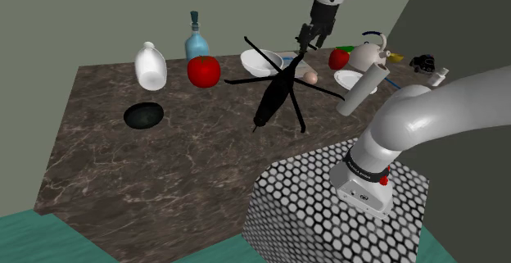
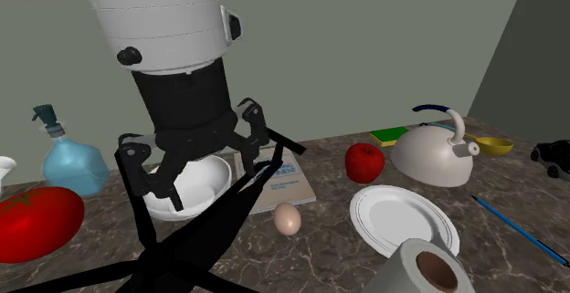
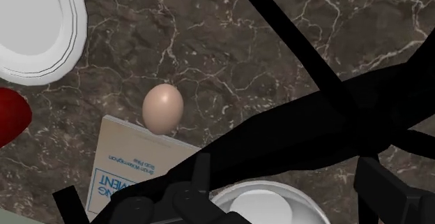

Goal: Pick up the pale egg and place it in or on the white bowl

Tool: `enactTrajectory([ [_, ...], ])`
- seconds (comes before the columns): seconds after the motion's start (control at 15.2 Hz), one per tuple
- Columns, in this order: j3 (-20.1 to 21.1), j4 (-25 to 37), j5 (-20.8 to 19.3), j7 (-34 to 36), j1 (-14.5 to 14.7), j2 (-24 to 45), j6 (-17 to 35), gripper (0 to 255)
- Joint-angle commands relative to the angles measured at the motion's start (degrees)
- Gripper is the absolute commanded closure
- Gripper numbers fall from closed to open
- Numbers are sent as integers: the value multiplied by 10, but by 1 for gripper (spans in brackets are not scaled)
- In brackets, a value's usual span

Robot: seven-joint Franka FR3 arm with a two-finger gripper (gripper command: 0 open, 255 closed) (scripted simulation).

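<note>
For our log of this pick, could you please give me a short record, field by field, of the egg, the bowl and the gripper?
egg: pale, lying on the dark marbled counter at the edge of a white printed card; not held
white bowl: upright on the counter by the card; no egg in it
gripper: open, raised near the bowl, holding nothing
nearby: black long-bladed object lying close to bowl and egg
task state: egg not yet picked up
</note>
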Motion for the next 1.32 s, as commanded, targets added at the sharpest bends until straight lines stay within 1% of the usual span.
enactTrajectory([
  [0.0, -16, -16, -18, -11, -12, 20, 38, 0],
  [0.4, -56, -52, -69, -29, -47, 89, 149, 0],
  [0.73, -90, -61, -110, -40, -75, 170, 245, 0],
  [1.19, -103, -75, -122, -38, -83, 220, 311, 0],
  [1.25, -106, -78, -124, -37, -84, 232, 327, 0],
])
